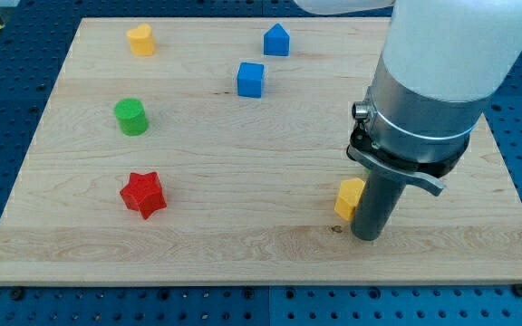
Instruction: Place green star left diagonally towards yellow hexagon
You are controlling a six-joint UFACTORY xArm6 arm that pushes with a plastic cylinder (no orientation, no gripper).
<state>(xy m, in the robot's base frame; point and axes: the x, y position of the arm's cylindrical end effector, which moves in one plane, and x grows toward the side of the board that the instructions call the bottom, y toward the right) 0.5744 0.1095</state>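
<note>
A green block [131,117], rounded in outline, sits at the board's left. A yellow block [349,198], its shape unclear, lies at the lower right, partly hidden by my rod. My tip [367,237] rests on the board, touching that yellow block's right side, far from the green block. A second yellow block [140,39] sits at the top left, above the green block.
A red star [143,194] lies below the green block. A blue cube [250,79] and a blue house-shaped block [276,40] sit at the top centre. The wooden board [243,254] lies on a blue perforated table. The arm's large body covers the upper right.
</note>
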